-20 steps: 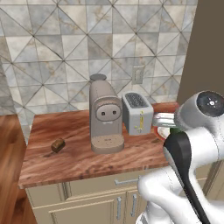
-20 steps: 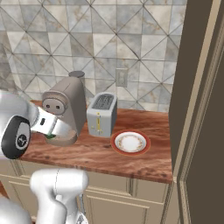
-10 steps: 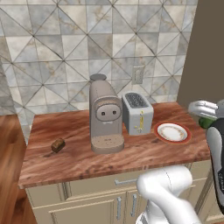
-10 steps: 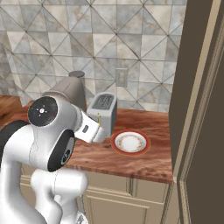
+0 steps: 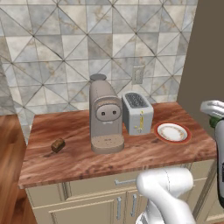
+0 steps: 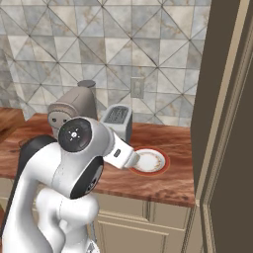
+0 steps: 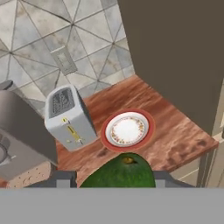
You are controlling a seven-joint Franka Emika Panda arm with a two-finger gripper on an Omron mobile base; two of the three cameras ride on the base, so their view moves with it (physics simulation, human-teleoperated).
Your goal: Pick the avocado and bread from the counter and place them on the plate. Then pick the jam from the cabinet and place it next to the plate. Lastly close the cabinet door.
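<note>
My gripper (image 7: 116, 179) is shut on the dark-green avocado (image 7: 119, 171) and hangs above the counter (image 7: 175, 131), just in front of the white plate (image 7: 127, 130) with its orange-red rim. In the left base view the gripper (image 5: 214, 119) sits at the right edge, right of the plate (image 5: 172, 132), with a sliver of the green avocado (image 5: 212, 123) under the hand. The brown bread (image 5: 57, 144) lies on the counter's left part (image 5: 65, 162). My arm covers part of the plate (image 6: 153, 162) in the right base view. The jam is out of view.
A coffee machine (image 5: 105, 116) and a white toaster (image 5: 137, 112) stand mid-counter, left of the plate. The tall cabinet (image 6: 220, 99) rises as a brown wall right of the plate. Tiled wall with an outlet (image 5: 138, 75) runs behind.
The arm has swung right with the avocado, from in front of the coffee machine and toaster to just in front of the plate. Bread and plate have not moved.
</note>
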